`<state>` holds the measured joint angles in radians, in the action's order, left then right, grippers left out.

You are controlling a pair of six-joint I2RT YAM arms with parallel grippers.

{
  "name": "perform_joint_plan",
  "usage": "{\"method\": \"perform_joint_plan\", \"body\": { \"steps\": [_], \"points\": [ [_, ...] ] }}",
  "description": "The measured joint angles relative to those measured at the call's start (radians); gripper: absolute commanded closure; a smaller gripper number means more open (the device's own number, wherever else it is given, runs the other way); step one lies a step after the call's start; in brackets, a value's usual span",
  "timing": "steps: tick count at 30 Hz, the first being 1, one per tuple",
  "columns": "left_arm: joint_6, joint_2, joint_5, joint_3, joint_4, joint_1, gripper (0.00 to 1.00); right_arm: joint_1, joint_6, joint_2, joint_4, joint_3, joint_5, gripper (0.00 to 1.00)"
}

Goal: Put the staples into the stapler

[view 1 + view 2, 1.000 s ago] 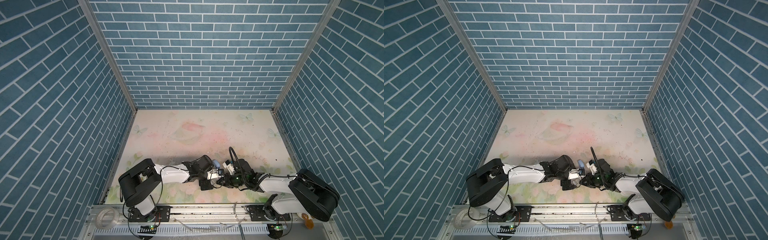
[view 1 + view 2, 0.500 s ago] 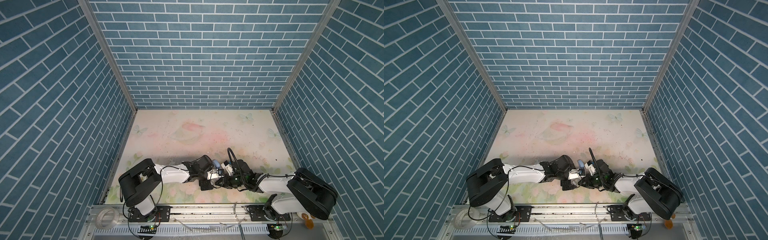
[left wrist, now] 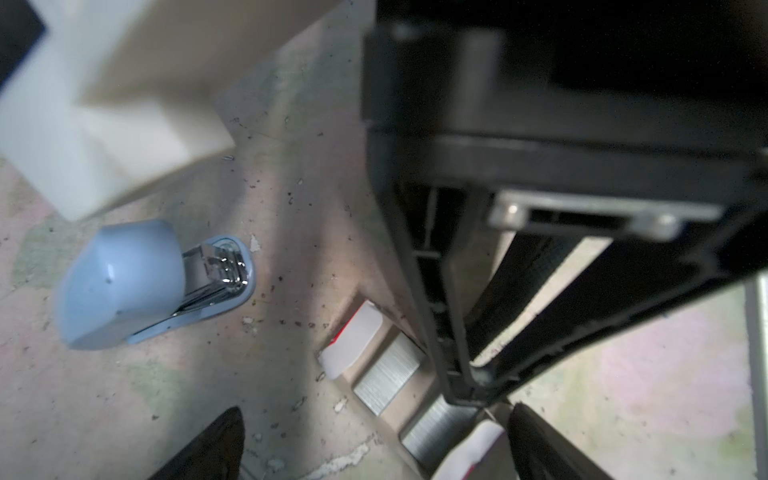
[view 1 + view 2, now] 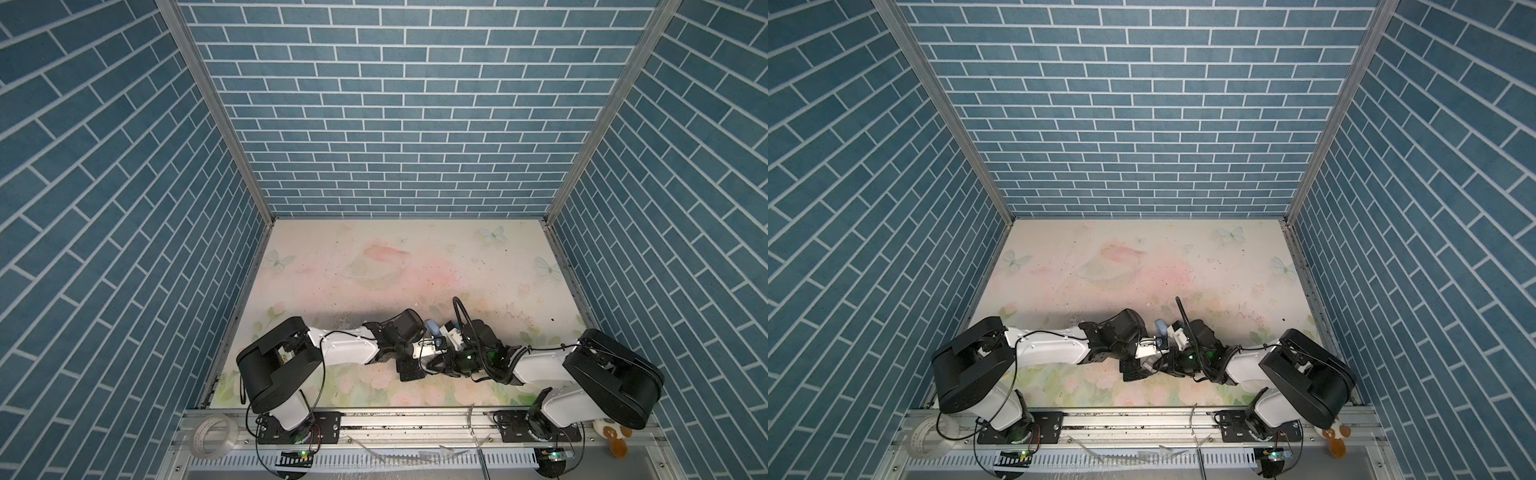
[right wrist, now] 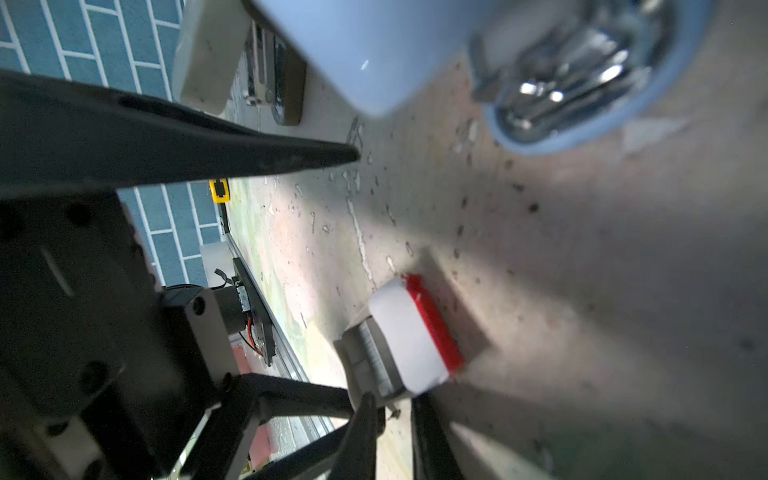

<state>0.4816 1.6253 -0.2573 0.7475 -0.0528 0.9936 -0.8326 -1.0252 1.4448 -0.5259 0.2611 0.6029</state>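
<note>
The right gripper (image 5: 395, 409) is nearly closed, its tips down at the staples (image 3: 388, 374) in their open red-and-white box (image 5: 409, 332), whose print is too blurred to read. The left gripper (image 3: 376, 409) hangs wide open above the box. The pale blue stapler (image 3: 124, 282) lies nearby on the counter (image 3: 124, 415).

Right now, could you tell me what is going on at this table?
The right end effector has its nearly closed tips down at the open red-and-white staple box, where the staples show; whether it grips a strip is unclear. The left end effector hovers wide open above it. The blue stapler sits apart on the table, untouched.
</note>
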Motion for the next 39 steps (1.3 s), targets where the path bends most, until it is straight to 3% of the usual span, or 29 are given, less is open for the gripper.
{"method": "perform_joint_plan", "body": {
  "steps": [18,27,33,39],
  "points": [
    [0.013,-0.040,-0.021,0.010,-0.101,0.002,0.00,-0.021,0.000,-0.031,0.019,0.000,-0.048,0.78],
    [0.085,-0.115,-0.049,0.157,-0.300,-0.033,0.00,-0.019,0.013,-0.264,0.187,0.001,-0.126,0.72],
    [0.121,-0.140,-0.057,0.307,-0.444,-0.163,0.01,-0.011,0.027,-0.426,0.343,0.002,-0.201,0.72],
    [0.043,-0.110,0.024,0.403,-0.541,-0.247,0.00,0.000,0.047,-0.608,0.503,0.003,-0.305,0.72]
  ]
}}
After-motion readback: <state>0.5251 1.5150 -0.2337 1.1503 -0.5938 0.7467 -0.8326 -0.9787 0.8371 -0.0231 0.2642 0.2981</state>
